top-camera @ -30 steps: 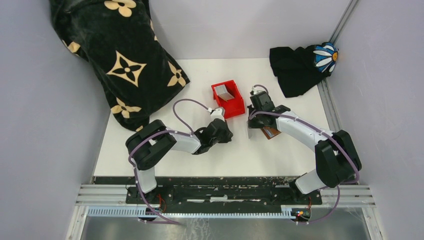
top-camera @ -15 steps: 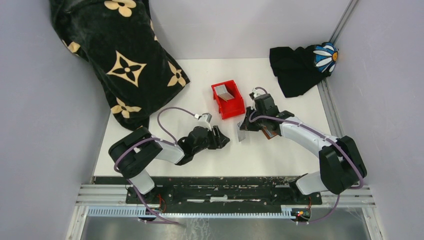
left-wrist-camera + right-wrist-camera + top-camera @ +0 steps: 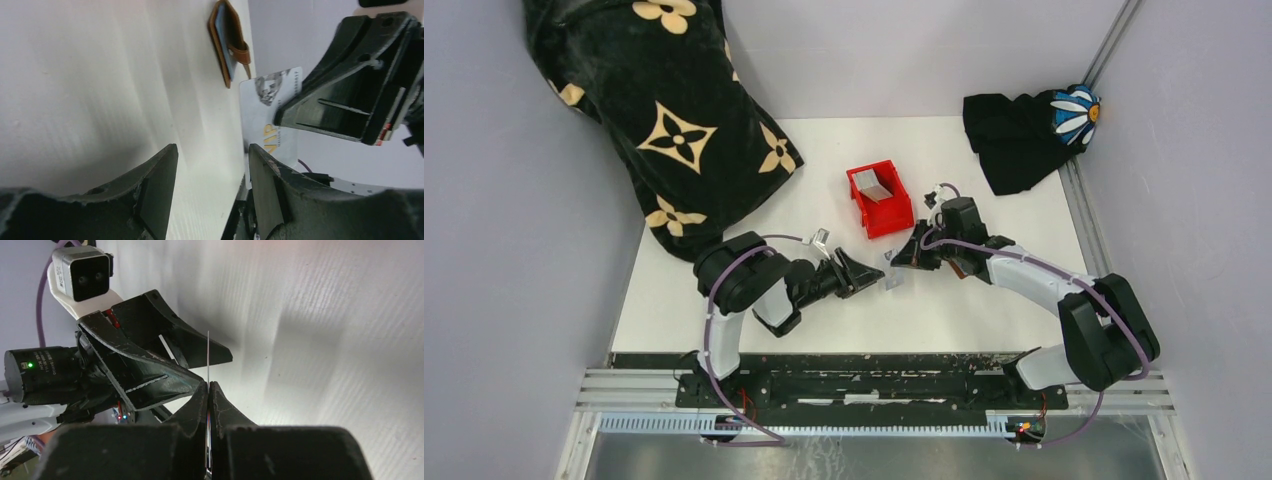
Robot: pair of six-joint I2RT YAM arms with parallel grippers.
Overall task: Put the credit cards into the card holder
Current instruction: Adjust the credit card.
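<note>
Edgewise, thin silvery card in right gripper, rectangular brown leather wallet.

Top view: the bin sits about dead centre on the table with a stack of cards in it, a big cloth fills the upper left, and a smaller cloth is tucked into the upper right corner. Right below the bin the left gripper and right gripper meet nose to nose, with an upright card pinched in the right one. In the left wrist view the card holder lies on the table at top centre, just above that card.
</note>
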